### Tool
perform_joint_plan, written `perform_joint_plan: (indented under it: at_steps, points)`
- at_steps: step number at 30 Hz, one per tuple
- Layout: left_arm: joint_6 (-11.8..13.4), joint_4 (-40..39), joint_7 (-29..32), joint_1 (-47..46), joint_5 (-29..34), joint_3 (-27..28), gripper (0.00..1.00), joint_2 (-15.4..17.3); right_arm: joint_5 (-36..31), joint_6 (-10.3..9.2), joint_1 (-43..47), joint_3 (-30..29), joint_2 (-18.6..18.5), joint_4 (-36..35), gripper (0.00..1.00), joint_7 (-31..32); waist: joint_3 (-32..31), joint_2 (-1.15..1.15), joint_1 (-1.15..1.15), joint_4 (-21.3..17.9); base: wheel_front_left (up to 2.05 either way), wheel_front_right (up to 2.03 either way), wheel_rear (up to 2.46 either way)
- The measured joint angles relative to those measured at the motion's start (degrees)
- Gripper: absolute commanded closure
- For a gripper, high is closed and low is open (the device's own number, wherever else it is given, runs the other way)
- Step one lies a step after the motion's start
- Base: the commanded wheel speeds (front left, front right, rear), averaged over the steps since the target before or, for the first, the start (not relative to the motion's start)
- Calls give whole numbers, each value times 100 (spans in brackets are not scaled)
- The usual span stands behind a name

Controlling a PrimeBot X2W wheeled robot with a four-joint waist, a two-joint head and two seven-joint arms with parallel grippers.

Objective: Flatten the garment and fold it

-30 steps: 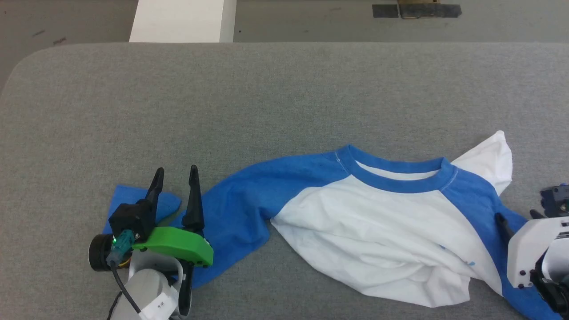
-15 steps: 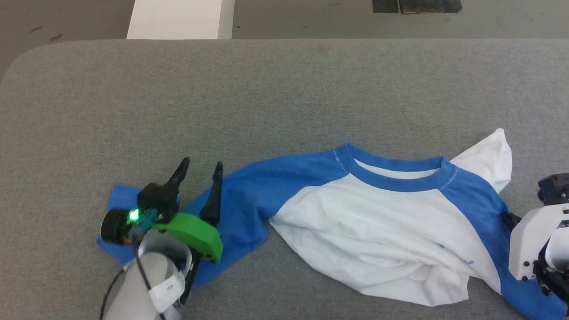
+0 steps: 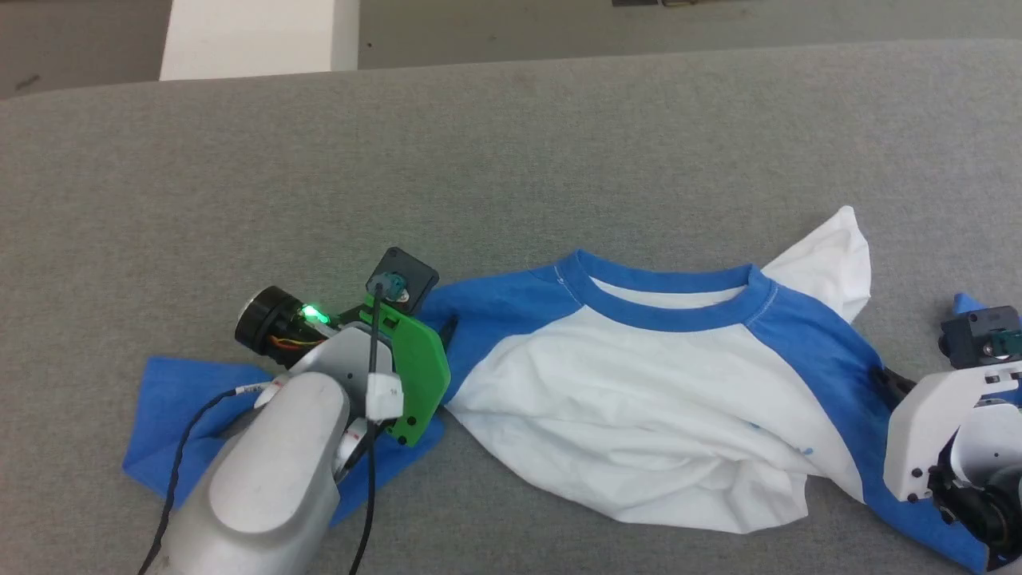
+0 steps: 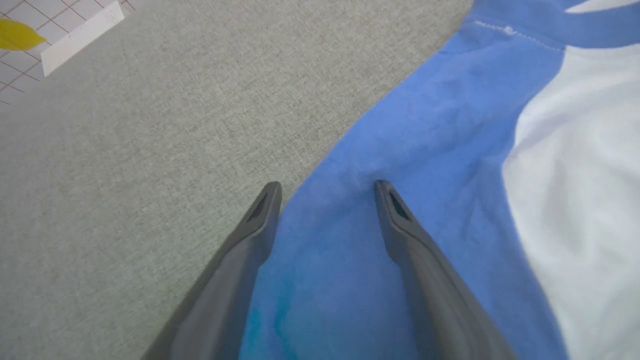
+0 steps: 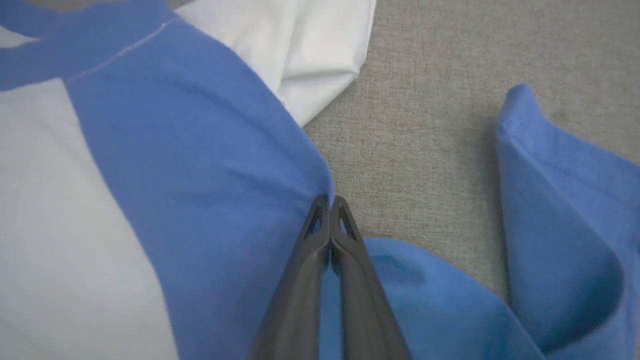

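Garment [image 3: 639,399] lay crumpled on table [image 3: 559,160]. Left gripper [image 4: 327,187] spread, blue sleeve [image 4: 340,260] between its fingers. Right gripper [image 5: 330,201] pinched garment's blue edge at fingertips. Arm tag [image 3: 384,395] print unreadable.

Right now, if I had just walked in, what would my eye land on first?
The bright blue and white shirt lies rumpled across the near side of the grey table. At the sleeve on the robot's left, below a vivid green bracket, the left gripper stands open astride the blue cloth's edge. At the other shoulder, the right gripper is pinched shut on the blue cloth.
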Motion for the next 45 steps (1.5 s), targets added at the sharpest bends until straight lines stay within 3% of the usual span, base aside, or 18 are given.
perform_joint_plan:
  at_steps: [6,7,8,14,20,24,31,36,45]
  points:
    - [0,-18,1040,-271,-364,-331,0,178,-18,0,-58,108,54,-26,100,-43,169,0,0,-167,0,0,0]
    - [1,-55,1245,-348,-459,-442,59,254,-18,0,-70,122,58,-26,100,-55,195,0,0,-195,0,0,0]
    - [3,-110,1440,-411,-592,-546,100,323,-19,0,-81,131,60,-26,100,-55,215,0,0,-220,0,0,0]
    - [0,-654,1829,-558,-1428,-966,100,770,-123,0,-180,282,-44,-93,100,-57,213,0,0,-327,0,0,0]
    - [-27,-1113,1307,-1069,-1549,-873,100,1467,-223,0,-685,510,-431,-514,100,-87,181,0,0,-399,0,0,0]
    - [-44,-1257,938,-1734,-1480,-600,100,1809,-269,2,-1473,795,-900,-779,100,32,272,0,0,-444,0,0,0]
    - [-44,-1182,417,-2994,-1260,-63,100,2016,-167,3,-3595,1366,-1406,-668,100,149,663,0,1,-502,0,0,0]
    - [111,-860,27,-4078,-1029,365,100,2041,-171,4,-5300,1611,-1285,-166,100,-57,1053,0,1,-542,0,0,0]
    - [895,-438,-1271,-5814,-302,892,100,1924,-1125,8,-7752,1388,-555,1046,100,-1224,1766,0,2,-632,0,0,0]
